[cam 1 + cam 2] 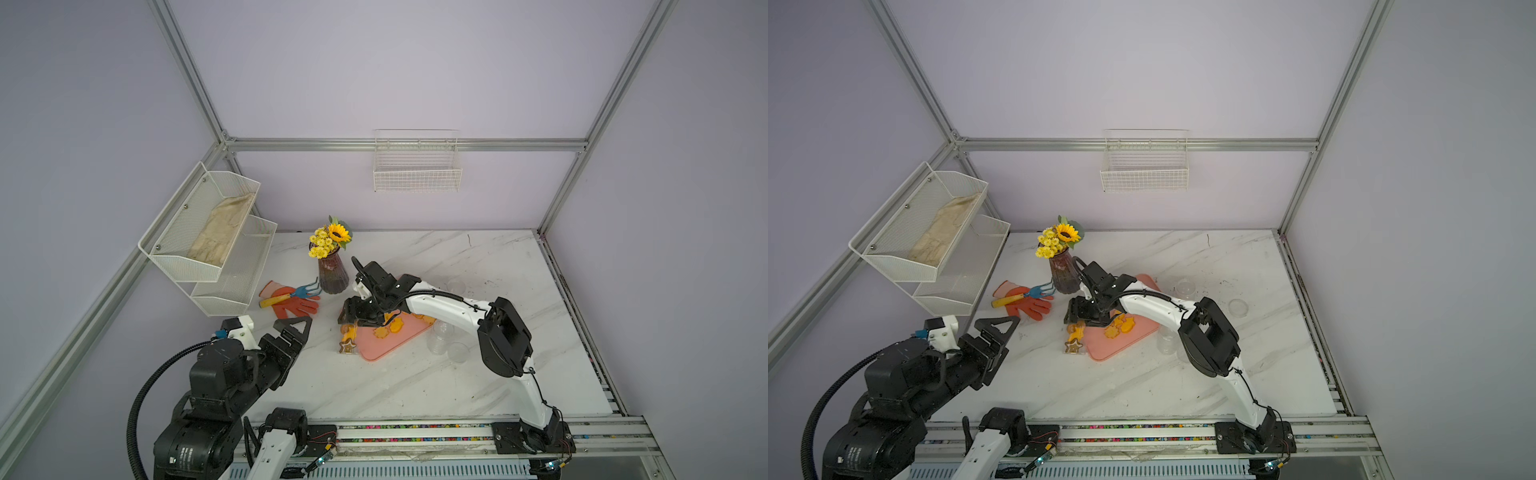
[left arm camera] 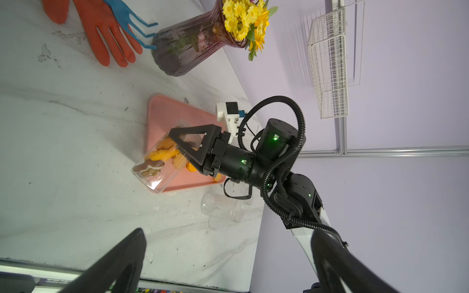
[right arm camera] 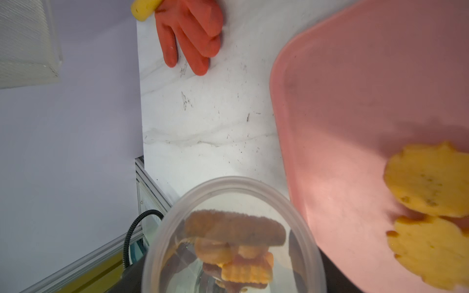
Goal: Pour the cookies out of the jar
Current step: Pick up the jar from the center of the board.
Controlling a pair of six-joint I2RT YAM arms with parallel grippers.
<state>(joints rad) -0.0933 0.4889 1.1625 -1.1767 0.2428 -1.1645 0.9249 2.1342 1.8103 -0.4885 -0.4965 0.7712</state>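
Nearest us, at the front left of the marble table (image 1: 374, 386), we see the left gripper (image 1: 299, 328) hovering with its jaws spread wide and nothing between them. Beyond it, about mid-table, the right gripper (image 1: 359, 316) is clenched round the clear jar (image 1: 348, 338), which is tipped onto its side. The jar's closed end pokes past the near-left edge of the pink tray (image 1: 386, 349), and the rest of the jar reaches in over the tray. We cannot tell whether the jar touches the table. The cookies (image 2: 162, 154) are split: several sit bunched inside the jar, a brown one pressed against its closed end, while a few orange-yellow flower shapes lie loose on the tray just beside the gripper. Near the tray's right corner stand some clear plastic cups (image 1: 441, 338). Further back on the left, an orange glove (image 1: 297, 305) lies flat with a blue rake (image 1: 291, 294) on top of it, next to a dark ribbed vase (image 1: 332, 276) of yellow flowers (image 1: 330, 239). White mesh shelves (image 1: 208, 232) hang on the left wall, and a wire basket (image 1: 417, 174) hangs on the back wall.
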